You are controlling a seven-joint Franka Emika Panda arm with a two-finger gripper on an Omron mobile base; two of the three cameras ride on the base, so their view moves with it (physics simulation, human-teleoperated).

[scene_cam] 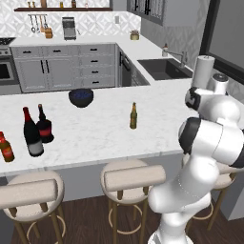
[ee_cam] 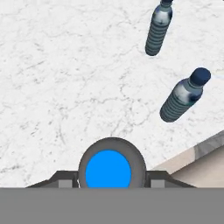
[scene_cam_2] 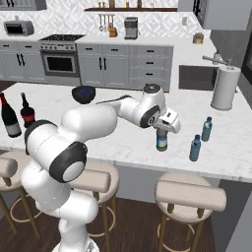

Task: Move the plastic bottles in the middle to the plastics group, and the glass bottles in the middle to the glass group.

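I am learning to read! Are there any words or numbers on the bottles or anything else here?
No text can be read anywhere.
Wine bottle: pale label, blank or too blurred.
Squat dark bottle: red label, no letters legible.
Beer bottle: label too small.
Water bottle under the gripper: blue, green and yellow label.
Two more water bottles: no label bands.

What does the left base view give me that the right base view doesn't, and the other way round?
Left base view: the beer bottle standing alone mid-counter, and the orange-red bottle at the left edge.
Right base view: the gripper shut on a water bottle, with two more water bottles standing to its right near the counter's edge.
Both: the wine bottle beside the squat bottle, the dark bowl and the paper towel roll.
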